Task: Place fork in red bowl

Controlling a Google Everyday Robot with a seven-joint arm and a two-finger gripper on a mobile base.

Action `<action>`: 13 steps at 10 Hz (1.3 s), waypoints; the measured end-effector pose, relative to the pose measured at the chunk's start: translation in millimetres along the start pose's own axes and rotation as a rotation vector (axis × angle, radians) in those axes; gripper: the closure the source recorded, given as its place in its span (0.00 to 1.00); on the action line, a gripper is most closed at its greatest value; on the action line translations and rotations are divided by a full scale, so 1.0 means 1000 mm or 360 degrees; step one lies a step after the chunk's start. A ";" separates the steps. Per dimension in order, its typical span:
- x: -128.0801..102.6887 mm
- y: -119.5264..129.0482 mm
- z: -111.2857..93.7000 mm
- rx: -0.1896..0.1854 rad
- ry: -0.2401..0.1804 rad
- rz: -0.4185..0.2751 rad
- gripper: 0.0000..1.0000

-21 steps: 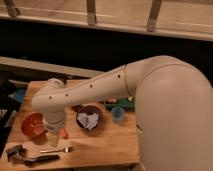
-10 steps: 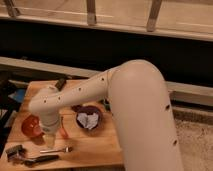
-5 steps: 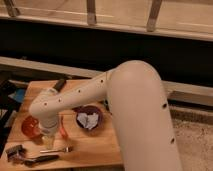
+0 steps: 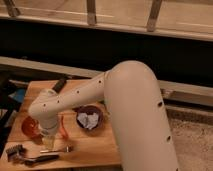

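1. While the big white arm [image 4: 125,100] bends down from the right side over the wooden table [image 4: 102,145], its gripper [image 4: 48,134] hangs just to the right of the red bowl [image 4: 27,127], close above the table top.
2. Its fingers are released and stand apart. I can see nothing between them.
3. The fork [image 4: 57,149] lies flat on the table, in front of the red bowl and a little to the right of it, just below the gripper. Its tines point to the right, away from the bowl. The fork is outside the bowl and does not touch it.
4. The red bowl stands upright near the left edge of the table. The wrist of the arm covers part of its right rim.
5. A thin orange thing [image 4: 63,127] is just to the right of the red bowl, on the other side of the gripper. I cannot tell what it is.
6. A dark purple bowl [image 4: 97,111] stands further right of the red bowl, with a white crumpled thing [image 4: 88,120] inside it.
7. A black-handled tool [image 4: 37,159] lies in front of the red bowl, nearer to the front edge than the fork.
8. Behind the red bowl, at the far edge of the table, a dark slim object [image 4: 60,84] lies at an angle.
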State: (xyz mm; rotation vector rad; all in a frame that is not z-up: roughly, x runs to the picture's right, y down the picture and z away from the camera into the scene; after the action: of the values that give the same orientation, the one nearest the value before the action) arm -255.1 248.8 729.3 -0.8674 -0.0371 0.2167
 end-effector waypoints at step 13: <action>0.017 -0.004 0.042 -0.0004 -0.0005 0.0036 0.36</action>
State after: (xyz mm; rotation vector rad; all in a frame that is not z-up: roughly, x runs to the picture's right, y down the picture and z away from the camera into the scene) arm -242.4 281.3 758.4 -0.8703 -0.0304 0.2395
